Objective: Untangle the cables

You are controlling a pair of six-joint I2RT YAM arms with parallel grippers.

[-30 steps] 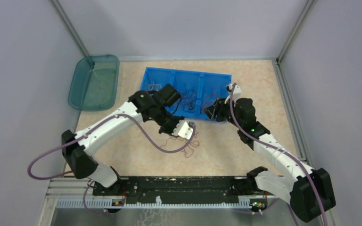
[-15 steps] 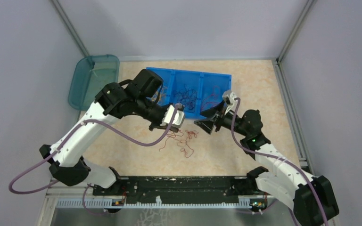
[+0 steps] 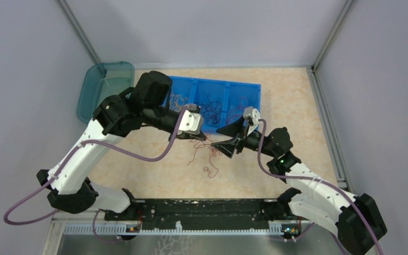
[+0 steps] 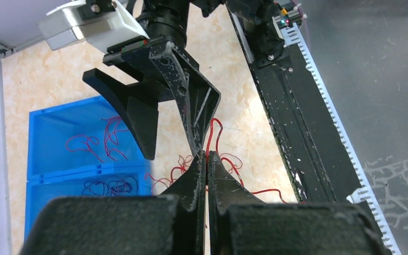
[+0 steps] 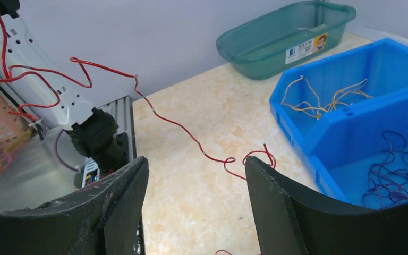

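Note:
My left gripper [image 3: 201, 137] is shut on a red cable [image 3: 206, 155] and holds it raised, with a tangle of red cables hanging down to the table. In the left wrist view the jaws [image 4: 207, 155] pinch the red cable [image 4: 212, 133]. My right gripper [image 3: 227, 142] is open and empty, right beside the left one; its fingers [image 4: 141, 114] face it. In the right wrist view the open gripper [image 5: 196, 162] sits above a red strand [image 5: 191, 139] that runs up to the upper left.
A blue three-part tray [image 3: 255, 87] behind the grippers holds orange-yellow cables [image 3: 178, 101], dark purple cables [image 3: 212, 106] and red cables [image 3: 239, 109]. A teal basin [image 3: 106, 90] stands at the back left. The black rail [image 3: 202, 210] runs along the near edge.
My left gripper has risen with the red cables, lifting them off the table. My right gripper has left the tray and come left and nearer, beside the hanging cables.

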